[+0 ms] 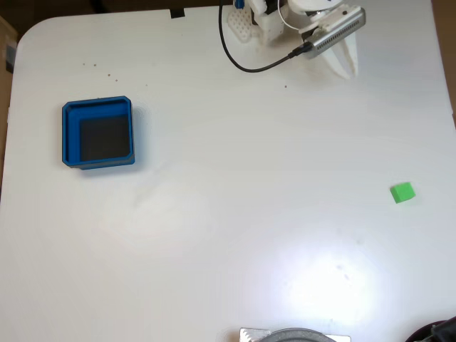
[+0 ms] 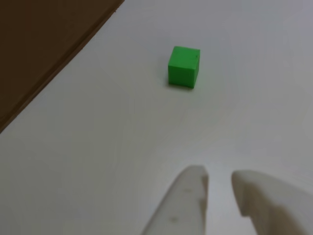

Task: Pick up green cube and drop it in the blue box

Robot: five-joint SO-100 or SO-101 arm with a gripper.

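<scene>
In the fixed view the top edge cuts off the arm (image 1: 299, 18); the bottom edge cuts a grey round object (image 1: 296, 335) and a black thing (image 1: 436, 332).

In the other view the bottom edge cuts the pincer (image 2: 220, 183) fingers.

Your small white plastic robot arm (image 1: 313, 21) sits at the top edge of the white table (image 1: 228, 214), folded up close to its own base. A black cable (image 1: 242, 60) loops out from it. Its white two-finger gripper (image 2: 219, 182) points mostly forward, slanting a little down. In the other view, you see the two white fingertips (image 2: 193, 183) poking in from the bottom, with a thin gap between them. They hold nothing and touch nothing.
</scene>
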